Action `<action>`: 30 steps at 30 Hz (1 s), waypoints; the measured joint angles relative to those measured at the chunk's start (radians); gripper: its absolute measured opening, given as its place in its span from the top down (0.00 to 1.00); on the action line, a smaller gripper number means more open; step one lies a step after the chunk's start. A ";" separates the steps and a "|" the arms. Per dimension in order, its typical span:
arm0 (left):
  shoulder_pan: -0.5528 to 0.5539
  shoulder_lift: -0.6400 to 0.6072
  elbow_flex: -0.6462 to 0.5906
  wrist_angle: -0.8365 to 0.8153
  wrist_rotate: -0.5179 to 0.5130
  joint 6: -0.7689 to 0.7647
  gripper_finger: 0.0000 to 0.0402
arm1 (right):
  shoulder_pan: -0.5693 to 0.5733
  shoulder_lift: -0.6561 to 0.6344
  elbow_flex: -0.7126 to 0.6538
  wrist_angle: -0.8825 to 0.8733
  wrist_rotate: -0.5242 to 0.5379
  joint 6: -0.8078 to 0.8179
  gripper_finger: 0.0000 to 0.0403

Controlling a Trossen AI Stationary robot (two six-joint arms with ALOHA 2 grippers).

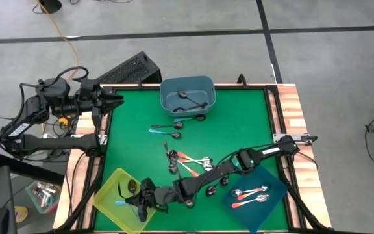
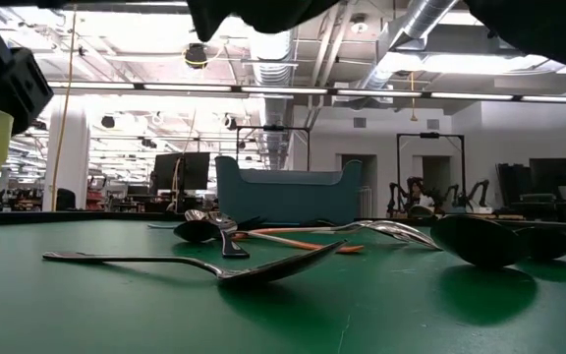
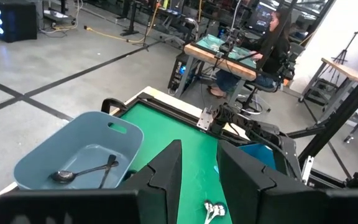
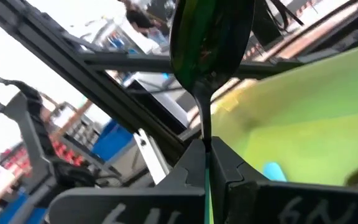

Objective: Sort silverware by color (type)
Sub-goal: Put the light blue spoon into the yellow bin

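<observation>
1. High view first: the green table top (image 1: 239,117) carries three plastic bins, and the biggest, the grey-blue tub (image 1: 187,95) at the far edge, holds two dark plain-metal spoons (image 1: 190,99).
2. The flat dark blue bin (image 1: 258,195) near the right corner holds a few orange-red-handled spoons (image 1: 252,195).
3. The yellow bin (image 1: 112,195) at the near left corner has a light blue-handled spoon (image 1: 123,202) lying in it already.
4. The right gripper (image 1: 143,203) hangs over that yellow bin, its fingers pinched tight on the thin neck of a shiny spoon (image 4: 210,43), bowl standing up past the fingertips.
5. The left gripper (image 1: 114,99) waits off the table's far left corner, fingers only slightly apart, holding nothing.
6. The unsorted loose spoons (image 1: 187,162) lie mid-table, overlapping. I'd judge them light, stiff and slippery; the narrow handle is the place to grip.
</observation>
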 joint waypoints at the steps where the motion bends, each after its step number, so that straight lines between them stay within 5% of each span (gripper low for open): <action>1: 0.000 0.000 0.000 0.000 0.000 0.000 0.79 | -0.002 0.000 0.000 -0.012 -0.005 0.000 0.98; 30: 0.000 0.000 0.000 0.000 -0.024 0.015 0.79 | -0.084 -0.016 0.026 -0.185 -0.205 -0.126 0.98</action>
